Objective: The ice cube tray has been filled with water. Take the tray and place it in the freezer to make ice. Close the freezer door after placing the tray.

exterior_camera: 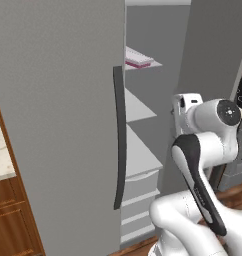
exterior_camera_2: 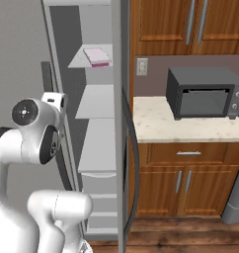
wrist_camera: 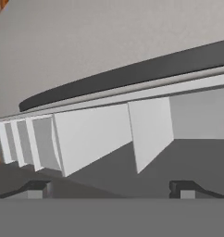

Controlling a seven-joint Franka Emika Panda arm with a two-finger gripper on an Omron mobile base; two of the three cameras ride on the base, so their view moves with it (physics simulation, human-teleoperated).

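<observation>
— Where's the gripper?

— Its jaws stand spread wide with nothing between them, facing the freezer interior, close to the freezer door and its dark bar handle.

— What's in the way?

— That door hangs part open, its edge just beside the shelves; the gap to the other grey door is wide.

— And the ice cube tray?

— On the upper shelf, lying flat as far as I can tell. To the right, a microwave sits on the counter.
</observation>
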